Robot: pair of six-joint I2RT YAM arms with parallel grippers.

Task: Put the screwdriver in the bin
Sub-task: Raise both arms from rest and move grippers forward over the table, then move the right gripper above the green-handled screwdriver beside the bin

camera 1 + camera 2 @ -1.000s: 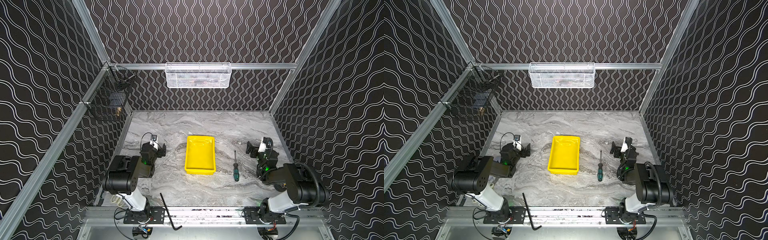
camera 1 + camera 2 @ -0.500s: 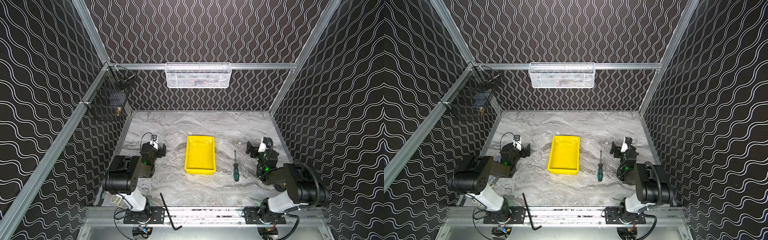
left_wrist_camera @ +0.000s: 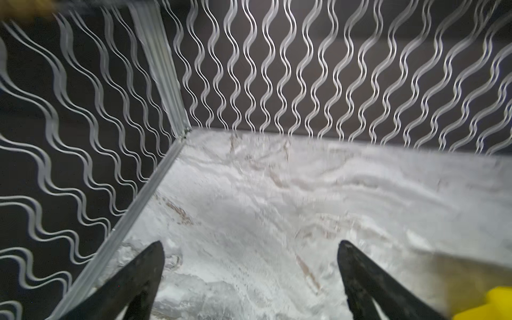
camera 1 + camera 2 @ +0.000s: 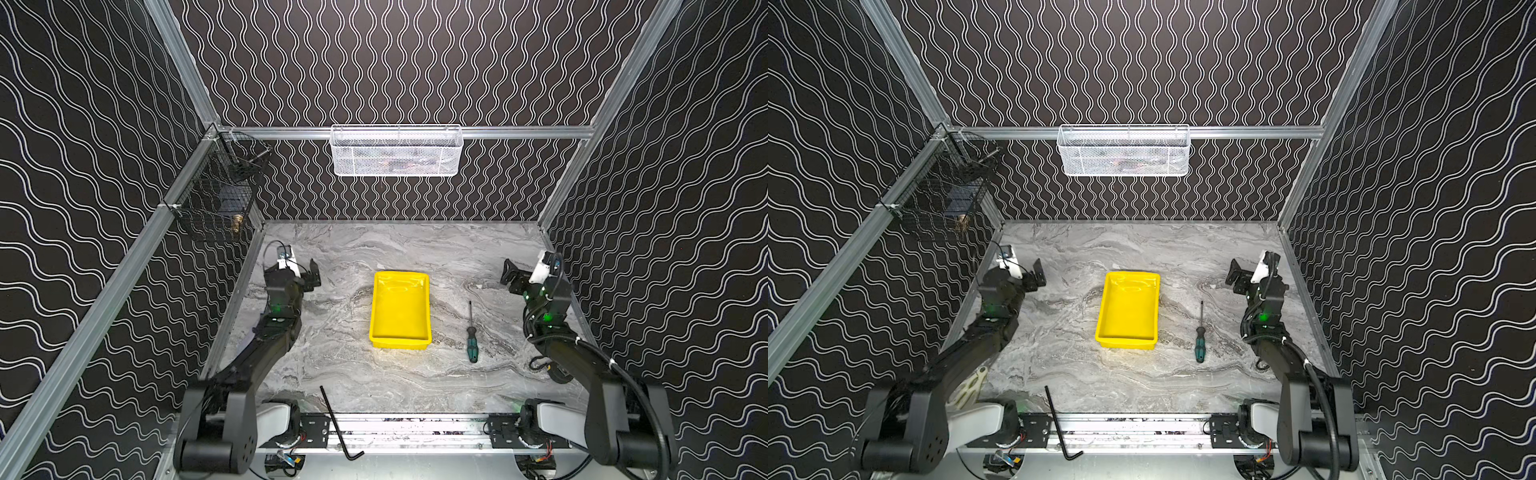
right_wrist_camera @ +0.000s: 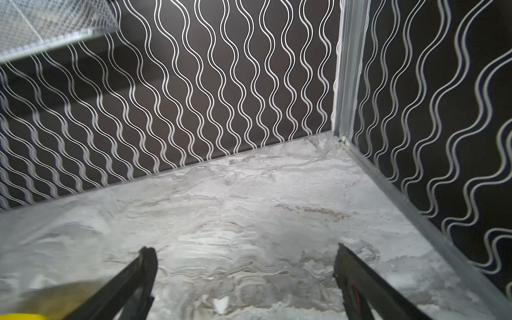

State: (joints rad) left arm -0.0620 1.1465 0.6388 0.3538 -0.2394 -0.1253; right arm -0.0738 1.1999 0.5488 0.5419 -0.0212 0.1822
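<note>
Yellow bin (image 4: 401, 309) empty — screwdriver (image 4: 471, 334) just beside it, ungrasped; left claw (image 3: 250, 245), right claw (image 5: 243, 247) both released — next: right claw should reach screwdriver.

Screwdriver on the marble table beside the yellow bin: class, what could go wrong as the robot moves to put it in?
1. The screwdriver lies flat and slim. The open right hand, off to its far right, might pinch the thin shaft and let it roll or slip; the handle looks safer.
2. The bin has a raised rim, so a low carry could catch it and shove the bin.
3. The hex key nearer the robot is also slim and dark, and could be mistaken for the target.
</note>
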